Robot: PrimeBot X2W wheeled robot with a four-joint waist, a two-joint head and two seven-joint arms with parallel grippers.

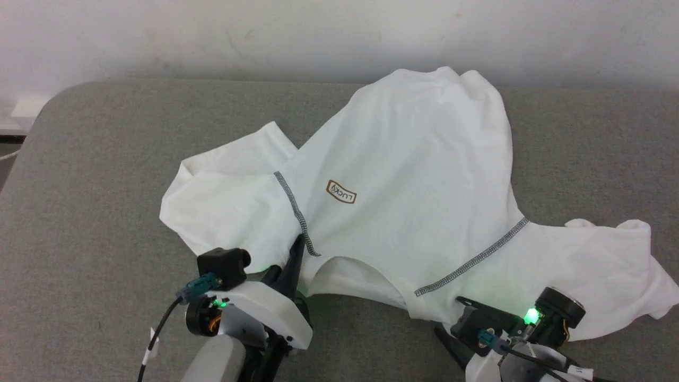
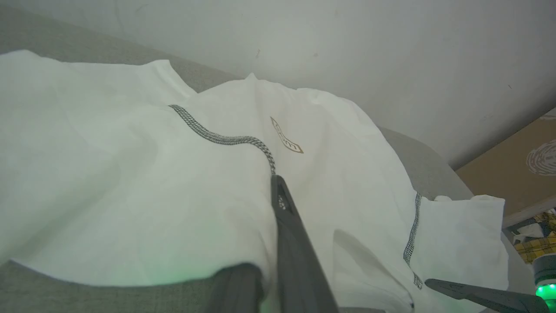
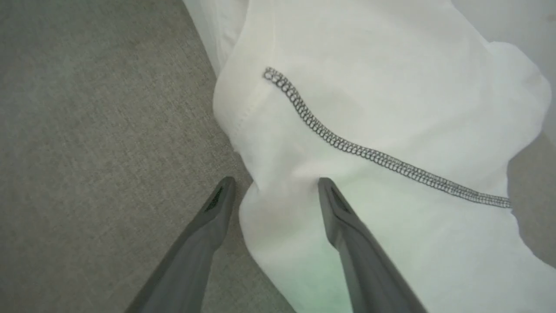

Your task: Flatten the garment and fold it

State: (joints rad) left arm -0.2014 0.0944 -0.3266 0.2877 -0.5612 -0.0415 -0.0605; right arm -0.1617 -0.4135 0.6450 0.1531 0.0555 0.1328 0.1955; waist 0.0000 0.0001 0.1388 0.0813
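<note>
White garment (image 1: 424, 180), rumpled, partly spread

Your left gripper (image 1: 300, 244) has two long, dark grey tapering fingers (image 2: 295, 243) on a white moulded housing (image 1: 265, 313). On the housing sit a black camera block (image 1: 223, 264), a teal connector (image 1: 199, 286), a black cable (image 1: 159, 329) and a green lamp (image 1: 218, 303). Your right gripper (image 3: 274, 184) is built alike, its pads (image 3: 216, 200) finely dimpled, with a black cylinder (image 1: 562, 312) beside its own lamp.

the right hand (image 3: 274, 182) gapes, one finger over the garment (image 3: 382, 108), one over the grey surface (image 3: 87, 130).
</note>
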